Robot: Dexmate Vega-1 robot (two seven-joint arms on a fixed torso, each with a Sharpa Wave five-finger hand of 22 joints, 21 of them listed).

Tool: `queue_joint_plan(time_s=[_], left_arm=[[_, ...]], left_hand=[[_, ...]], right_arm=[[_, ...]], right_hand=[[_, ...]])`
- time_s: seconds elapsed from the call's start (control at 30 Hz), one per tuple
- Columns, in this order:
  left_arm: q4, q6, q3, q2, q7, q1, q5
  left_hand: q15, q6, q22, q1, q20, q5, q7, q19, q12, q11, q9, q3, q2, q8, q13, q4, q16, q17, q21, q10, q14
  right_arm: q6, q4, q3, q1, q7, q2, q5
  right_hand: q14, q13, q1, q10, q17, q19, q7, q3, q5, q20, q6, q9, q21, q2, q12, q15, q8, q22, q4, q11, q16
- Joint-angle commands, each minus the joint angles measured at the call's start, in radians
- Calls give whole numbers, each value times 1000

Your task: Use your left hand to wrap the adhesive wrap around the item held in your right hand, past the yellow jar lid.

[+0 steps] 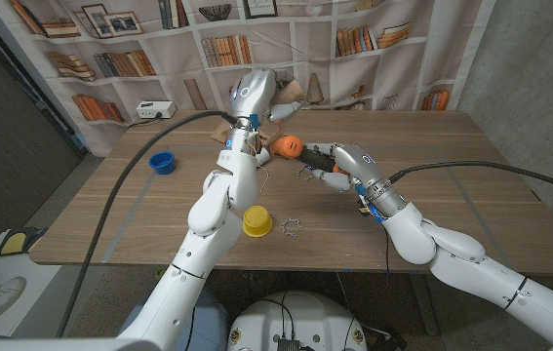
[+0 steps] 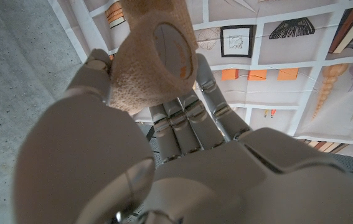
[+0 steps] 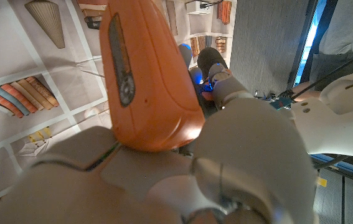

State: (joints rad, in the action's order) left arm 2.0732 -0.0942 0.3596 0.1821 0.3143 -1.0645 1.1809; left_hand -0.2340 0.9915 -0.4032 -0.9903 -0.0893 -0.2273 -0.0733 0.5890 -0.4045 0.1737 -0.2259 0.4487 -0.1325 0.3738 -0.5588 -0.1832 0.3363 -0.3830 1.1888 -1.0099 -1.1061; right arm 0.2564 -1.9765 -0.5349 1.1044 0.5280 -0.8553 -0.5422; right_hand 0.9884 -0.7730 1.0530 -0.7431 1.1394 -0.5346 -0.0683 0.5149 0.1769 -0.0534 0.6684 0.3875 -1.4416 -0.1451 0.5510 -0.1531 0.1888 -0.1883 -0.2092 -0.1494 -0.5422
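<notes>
Left hand gripping wrap (tan roll); right hand clutching orange item, beyond yellow lid.

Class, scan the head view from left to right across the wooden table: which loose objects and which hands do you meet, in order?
Blue cup → yellow jar lid → left hand holding the adhesive wrap → orange item → right hand gripping it.
</notes>
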Motion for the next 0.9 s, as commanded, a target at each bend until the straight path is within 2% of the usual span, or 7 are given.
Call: queue_joint_plan(time_s=[0.03, 0.9], left_arm=[[35, 18, 2, 11, -3, -21, 21], [67, 56, 0, 14, -1, -52, 19]], left_hand=[[-2, 26, 2, -200, 2, -8, -15, -3, 2, 2, -4, 25, 209, 6, -5, 14, -2, -6, 9, -8, -7], [-2, 24, 30, -199, 0, -6, -14, -15, 10, 1, -6, 31, 207, 0, -11, 14, -8, -14, 37, -9, -8]], right_arm=[[14, 11, -11, -18, -4, 12, -10], [7, -10, -26, -27, -5, 36, -19]], right_hand=[[8, -3, -17, -16, 2, 4, -53, 131, -1, -155, 62, 2, -79, -41, -3, -71, 4, -1, 124, -8, 4], [9, -3, -19, -17, 1, 4, -53, 133, -1, -156, 64, 2, -80, -42, -6, -71, 5, -1, 123, -7, 4]])
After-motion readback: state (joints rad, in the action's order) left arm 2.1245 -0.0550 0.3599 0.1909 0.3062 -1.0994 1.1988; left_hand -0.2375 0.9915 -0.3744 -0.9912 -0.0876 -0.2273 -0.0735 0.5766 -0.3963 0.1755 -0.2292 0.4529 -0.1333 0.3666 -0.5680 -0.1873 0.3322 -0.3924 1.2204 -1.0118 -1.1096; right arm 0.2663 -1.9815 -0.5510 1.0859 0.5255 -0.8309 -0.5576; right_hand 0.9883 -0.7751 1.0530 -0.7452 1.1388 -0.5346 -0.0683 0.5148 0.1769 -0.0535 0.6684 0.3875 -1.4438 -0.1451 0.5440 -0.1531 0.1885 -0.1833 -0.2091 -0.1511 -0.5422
